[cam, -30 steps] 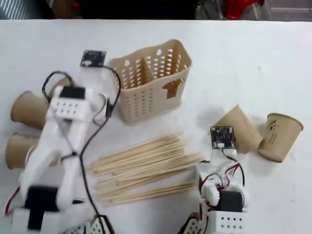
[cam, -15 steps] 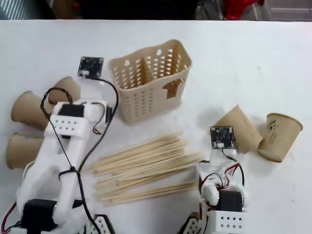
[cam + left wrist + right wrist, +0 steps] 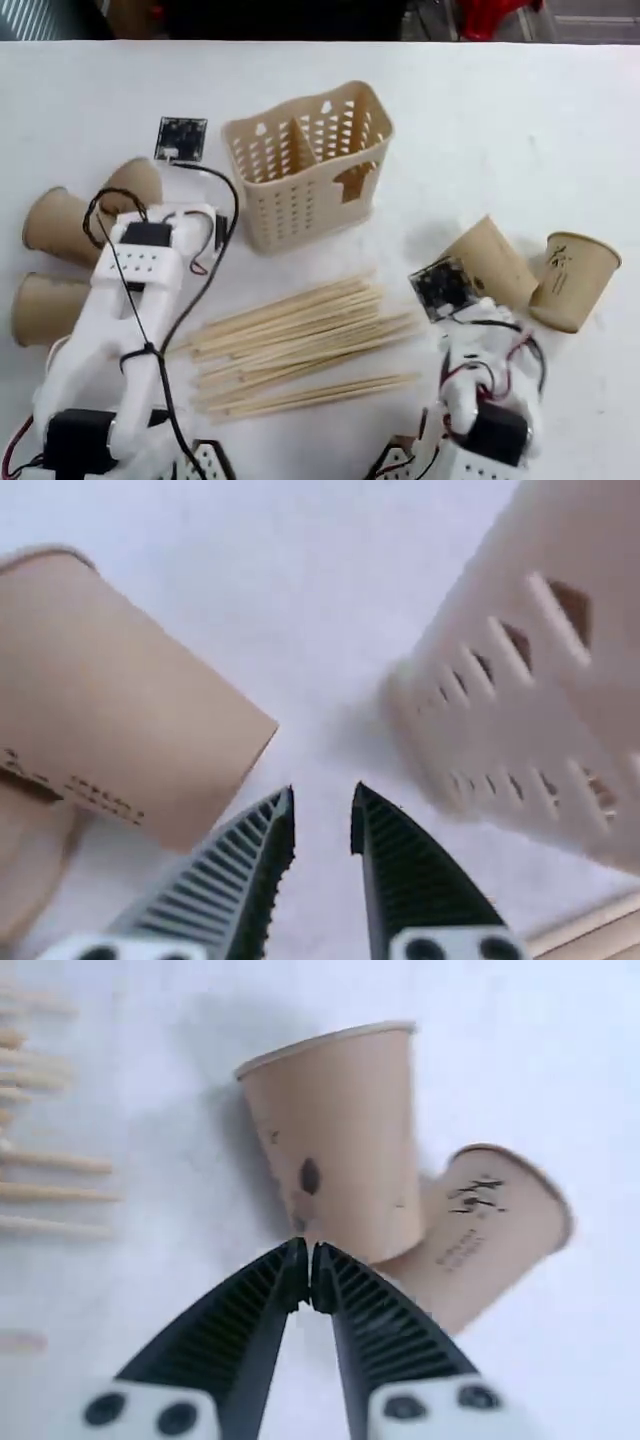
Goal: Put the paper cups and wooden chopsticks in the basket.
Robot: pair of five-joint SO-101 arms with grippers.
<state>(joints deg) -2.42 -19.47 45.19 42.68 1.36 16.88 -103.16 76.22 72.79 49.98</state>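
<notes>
Five brown paper cups [image 3: 60, 225] lie on the white table [image 3: 500, 120] in the high view, three by the left arm [image 3: 130, 290] and two by the right arm [image 3: 480, 400]. A cream slotted plastic basket [image 3: 310, 165] stands upright between the groups. Pale wooden chopsticks [image 3: 300, 345] lie heaped in front of it.

In the left wrist view, the left gripper [image 3: 322, 805] has its ribbed fingers a narrow gap apart, gripping nothing, with a cup [image 3: 110, 730] on one side and the basket [image 3: 520, 680] on the other.

In the right wrist view, the right gripper [image 3: 305, 1260] has its tips pressed together, apparently empty. It is just beside a fallen cup [image 3: 340, 1130] that touches a second cup [image 3: 490, 1230].
</notes>
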